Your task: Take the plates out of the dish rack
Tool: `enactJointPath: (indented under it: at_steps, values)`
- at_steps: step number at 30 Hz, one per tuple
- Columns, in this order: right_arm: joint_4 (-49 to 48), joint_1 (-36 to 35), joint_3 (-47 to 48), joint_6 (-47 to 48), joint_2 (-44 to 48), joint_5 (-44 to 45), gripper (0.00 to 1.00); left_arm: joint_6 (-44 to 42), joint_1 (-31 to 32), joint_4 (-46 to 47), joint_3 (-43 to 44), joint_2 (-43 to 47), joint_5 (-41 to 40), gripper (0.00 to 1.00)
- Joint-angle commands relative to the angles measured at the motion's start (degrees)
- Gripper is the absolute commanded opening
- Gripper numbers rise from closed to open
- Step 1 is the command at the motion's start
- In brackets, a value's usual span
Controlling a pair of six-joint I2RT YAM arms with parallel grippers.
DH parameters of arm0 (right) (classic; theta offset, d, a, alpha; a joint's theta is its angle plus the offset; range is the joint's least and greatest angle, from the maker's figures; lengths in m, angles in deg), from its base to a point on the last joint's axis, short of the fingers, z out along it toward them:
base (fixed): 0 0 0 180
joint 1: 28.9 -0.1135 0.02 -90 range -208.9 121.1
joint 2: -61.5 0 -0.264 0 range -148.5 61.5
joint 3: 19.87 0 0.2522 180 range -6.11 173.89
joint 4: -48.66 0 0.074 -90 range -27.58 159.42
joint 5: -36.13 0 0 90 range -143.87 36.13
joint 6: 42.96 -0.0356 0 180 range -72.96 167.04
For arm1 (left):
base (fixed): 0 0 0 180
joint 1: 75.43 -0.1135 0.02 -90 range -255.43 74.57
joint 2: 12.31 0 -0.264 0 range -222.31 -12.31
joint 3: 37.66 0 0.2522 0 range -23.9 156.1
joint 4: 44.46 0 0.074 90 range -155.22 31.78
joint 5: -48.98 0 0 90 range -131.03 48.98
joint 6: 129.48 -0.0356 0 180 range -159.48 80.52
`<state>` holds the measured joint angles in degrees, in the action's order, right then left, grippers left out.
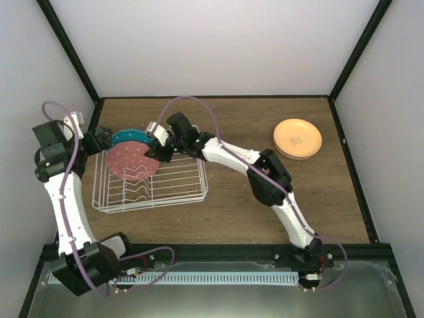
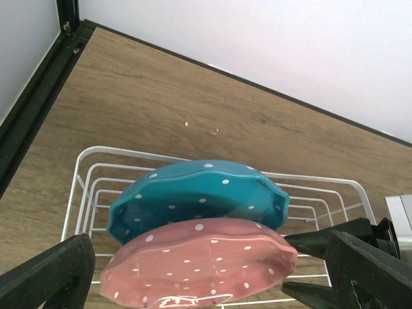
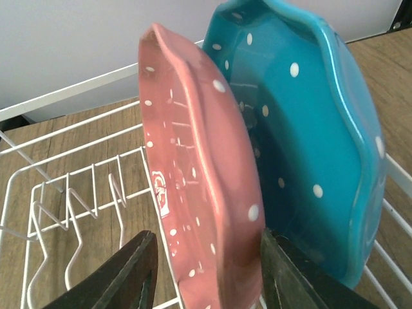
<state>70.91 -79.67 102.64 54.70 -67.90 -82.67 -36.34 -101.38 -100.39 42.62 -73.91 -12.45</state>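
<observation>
The white wire dish rack (image 1: 179,189) holds two plates upright at its far left: a white-dotted salmon-red plate (image 1: 131,161) in front and a white-dotted teal-blue plate (image 1: 129,137) behind it. My right gripper (image 1: 154,151) reaches across to the salmon plate's right rim. In the right wrist view the right gripper (image 3: 207,257) straddles the salmon plate (image 3: 193,167). One finger sits between it and the teal plate (image 3: 302,129); the other stands off with a gap. My left gripper (image 1: 99,140) hovers open and empty by the rack's far left corner.
An orange-yellow plate (image 1: 297,136) tops a small stack on the wooden table at the far right. The rack's front and right slots (image 3: 58,193) hold nothing. Black frame posts and pale walls close off the table's back and sides.
</observation>
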Motion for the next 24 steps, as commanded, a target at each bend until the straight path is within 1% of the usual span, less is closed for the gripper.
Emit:
enactJointPath:
  at_steps: [1,5,13,14,17,19,21,24]
  values:
    - [-1.7,-1.6,3.6,0.6,-2.0,1.7,0.45,-0.7,0.1,-0.3,-0.5,1.3,0.2,1.0]
    - [-3.1,-2.3,4.1,0.6,-2.8,3.7,0.37,-0.7,0.1,-0.7,-0.4,1.8,0.4,1.0]
    - [-3.7,-3.8,5.2,1.4,-4.0,6.4,0.29,0.2,0.0,-0.5,0.0,1.8,1.5,1.0]
    - [-3.9,-3.9,5.1,1.4,-4.0,6.8,0.26,0.3,0.1,-0.5,0.2,1.8,1.6,1.0]
    - [-4.0,-4.4,4.9,1.6,-3.8,8.1,0.11,0.8,0.1,-0.5,0.9,1.6,1.6,1.0]
    - [-4.3,-4.7,4.4,1.7,-3.3,9.5,0.04,1.2,0.1,-0.4,1.5,1.4,1.8,1.0]
    - [-5.8,-5.0,2.8,1.7,-2.1,10.7,0.01,1.6,0.1,-0.3,2.0,1.3,1.9,1.0]
    - [-9.2,-5.5,-0.6,1.7,0.1,13.1,0.01,2.1,0.1,-0.2,3.1,0.9,1.9,1.0]
